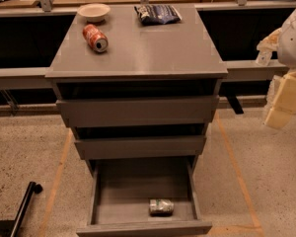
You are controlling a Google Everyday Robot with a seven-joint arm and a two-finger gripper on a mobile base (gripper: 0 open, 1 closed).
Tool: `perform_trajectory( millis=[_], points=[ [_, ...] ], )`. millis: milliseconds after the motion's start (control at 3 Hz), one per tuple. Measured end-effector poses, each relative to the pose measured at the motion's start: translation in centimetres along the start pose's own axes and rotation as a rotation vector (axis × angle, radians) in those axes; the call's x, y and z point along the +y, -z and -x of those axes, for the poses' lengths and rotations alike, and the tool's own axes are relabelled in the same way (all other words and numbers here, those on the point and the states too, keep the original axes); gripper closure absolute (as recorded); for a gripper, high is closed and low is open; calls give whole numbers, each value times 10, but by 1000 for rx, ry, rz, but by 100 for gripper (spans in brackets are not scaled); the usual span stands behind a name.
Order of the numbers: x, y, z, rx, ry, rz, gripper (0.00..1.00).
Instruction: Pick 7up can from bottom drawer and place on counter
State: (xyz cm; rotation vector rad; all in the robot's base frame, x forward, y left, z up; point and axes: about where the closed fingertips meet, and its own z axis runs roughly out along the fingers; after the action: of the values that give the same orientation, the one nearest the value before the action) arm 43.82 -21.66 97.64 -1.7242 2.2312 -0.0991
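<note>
The 7up can (161, 207) is small, green and silver, and lies on its side on the floor of the bottom drawer (133, 191), near the front right. That drawer is pulled open. The counter (148, 48) is the flat grey top of the cabinet. My gripper (284, 100) shows as cream-coloured blocks at the right edge of the camera view. It hangs beside the cabinet higher than the counter, well above and to the right of the can. It holds nothing that I can see.
On the counter lie a red-orange soda can (95, 37) on its side, a white bowl (93, 12) and a dark snack bag (158, 14). The two upper drawers (138, 111) are slightly open. A long grey ledge (19, 75) runs behind. A black bar (23, 206) stands at the lower left.
</note>
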Motion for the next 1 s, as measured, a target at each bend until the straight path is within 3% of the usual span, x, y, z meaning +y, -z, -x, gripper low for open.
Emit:
perform_trajectory(
  millis=[333,1000],
  points=[
    [0,0,0,-2,0,-2,0],
    [9,-50,-12,-11,-17,14,0]
  ],
)
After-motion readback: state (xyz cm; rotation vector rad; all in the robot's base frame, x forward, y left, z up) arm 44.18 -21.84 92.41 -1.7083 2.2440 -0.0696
